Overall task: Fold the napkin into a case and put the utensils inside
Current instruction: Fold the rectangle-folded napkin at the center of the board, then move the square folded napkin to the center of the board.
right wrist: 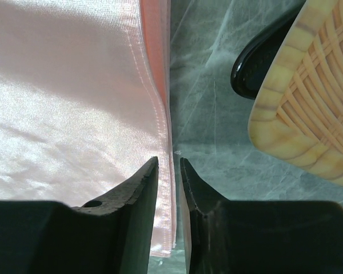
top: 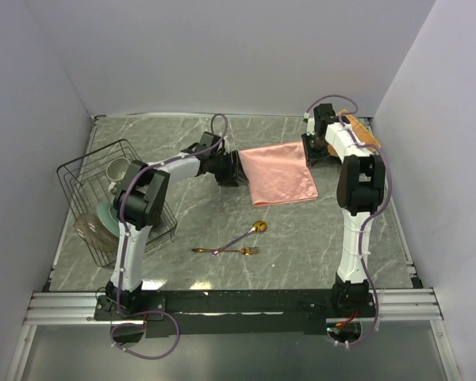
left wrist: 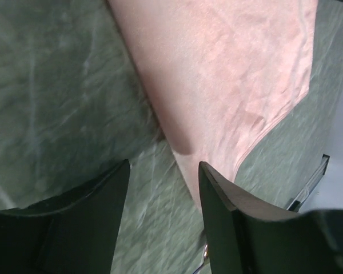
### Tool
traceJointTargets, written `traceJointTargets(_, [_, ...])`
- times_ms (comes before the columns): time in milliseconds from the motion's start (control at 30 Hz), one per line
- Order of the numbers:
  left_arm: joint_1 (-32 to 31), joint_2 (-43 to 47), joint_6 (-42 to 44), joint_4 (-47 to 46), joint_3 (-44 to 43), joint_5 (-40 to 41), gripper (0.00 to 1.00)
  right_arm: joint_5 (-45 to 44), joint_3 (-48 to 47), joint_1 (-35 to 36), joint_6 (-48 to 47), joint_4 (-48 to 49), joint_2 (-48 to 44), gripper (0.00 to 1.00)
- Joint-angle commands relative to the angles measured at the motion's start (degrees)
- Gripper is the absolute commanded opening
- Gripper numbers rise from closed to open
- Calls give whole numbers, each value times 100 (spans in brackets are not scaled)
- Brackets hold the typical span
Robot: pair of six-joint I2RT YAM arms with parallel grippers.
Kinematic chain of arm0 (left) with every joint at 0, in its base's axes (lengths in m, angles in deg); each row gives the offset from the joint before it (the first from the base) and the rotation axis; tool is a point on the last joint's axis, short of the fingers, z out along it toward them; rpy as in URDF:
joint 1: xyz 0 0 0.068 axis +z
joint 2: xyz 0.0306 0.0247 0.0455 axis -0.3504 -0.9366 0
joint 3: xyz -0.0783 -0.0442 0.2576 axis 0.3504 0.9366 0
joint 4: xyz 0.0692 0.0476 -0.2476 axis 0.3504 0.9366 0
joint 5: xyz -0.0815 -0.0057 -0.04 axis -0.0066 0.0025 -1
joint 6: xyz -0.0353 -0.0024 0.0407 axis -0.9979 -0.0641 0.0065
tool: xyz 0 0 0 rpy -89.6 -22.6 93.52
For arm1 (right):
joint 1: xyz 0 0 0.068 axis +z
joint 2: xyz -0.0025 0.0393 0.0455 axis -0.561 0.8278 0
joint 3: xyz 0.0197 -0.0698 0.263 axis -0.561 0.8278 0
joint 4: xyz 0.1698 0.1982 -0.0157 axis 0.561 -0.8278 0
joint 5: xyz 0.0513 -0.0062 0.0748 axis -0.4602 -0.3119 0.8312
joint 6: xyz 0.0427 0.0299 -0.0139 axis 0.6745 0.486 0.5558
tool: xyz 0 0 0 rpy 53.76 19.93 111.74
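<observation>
Flat on the grey-green marbled table [top: 317,246] lies one salmon-pink cloth napkin [top: 280,173], doubled over, with layered hems along its right edge. Nearer the arms sit two utensils: one slim gold spoon with a purplish handle [top: 255,229] and one slim gold fork [top: 246,251], their handles crossing. The left gripper [left wrist: 163,171] hangs with its jaws wide apart at the napkin's left edge. The right gripper [right wrist: 169,164] has its jaws slightly parted over the hem, beside one orange-tan woven mat [right wrist: 308,97]. One black wire rack [top: 79,171] holds crockery at the left.

Soft, even light; the napkin [right wrist: 63,103] shows glossy sheen, and the left wrist view is blurred.
</observation>
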Motion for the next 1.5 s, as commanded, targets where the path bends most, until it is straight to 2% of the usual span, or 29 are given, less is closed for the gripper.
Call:
traceJointTargets(0, [-59,-286,-571,-640,-421,-33,56,-33,-41,-59,72,162,-64,30])
traceJointTargets(333, [-200,-911,-1195,-1071,-624,-332,46,2,249,-50,72,373,-116,28])
traceJointTargets(433, [-173,-876,-1091,-888,-598,-253,33,28,250,-50,63,321,-116,28])
traceJointTargets(467, [-164,-850,-1073,-826,-580,-218,23,28,241,-50,54,312,-125,28])
traceJointTargets(533, [-86,-745,-1002,-729,-492,-200,15,46,241,-50,54,294,-160,28])
traceJointTargets(600, [-42,-683,-749,-387,-500,-104,1,98,258,-42,72,277,-204,28])
traceJointTargets(733, [204,-560,-81,703,-703,19,1,335,258,-42,160,57,-484,30])
traceJointTargets(800, [336,-472,366,1228,-712,89,1,599,433,-50,195,74,-687,35])
traceJointTargets(867, [564,-322,684,1494,-711,212,1,905,697,-68,204,197,-1047,43])
traceJointTargets(967, [837,-261,1387,1995,-843,353,1,1249,917,-59,248,285,-1399,48])
traceJointTargets(1100, [952,-401,2431,2566,-1466,529,1,1907,961,-59,344,294,-1601,52])
traceJointTargets(1167, [943,-489,2653,2682,-1677,582,1,2145,970,-50,432,373,-1689,54])
traceJointTargets(1200, [943,-507,2872,2743,-1792,573,5,2260,970,-50,476,504,-1733,55])
traceJointTargets(1233, [952,-533,2961,2856,-1906,556,14,2470,927,-50,555,566,-1786,58])
traceJointTargets(1267, [969,-498,3014,2840,-2029,530,34,2602,883,-42,599,645,-1812,59])
traceJointTargets(1300, [1030,-289,3032,2770,-2021,494,41,2673,830,-33,652,811,-1848,60])
traceJointTargets(1333, [1092,-104,3006,2587,-1952,468,59,2796,725,2,713,934,-1918,63])
traceJointTargets(1400, [1232,605,2918,1859,-1539,371,78,2814,628,37,906,1390,-2023,67])
traceJointTargets(1433, [1268,862,2918,1603,-1390,371,91,2745,558,125,933,1549,-2163,72])
traceJointTargets(1467, [1277,1108,2935,1061,-1110,415,97,2692,575,178,907,1742,-2251,74])
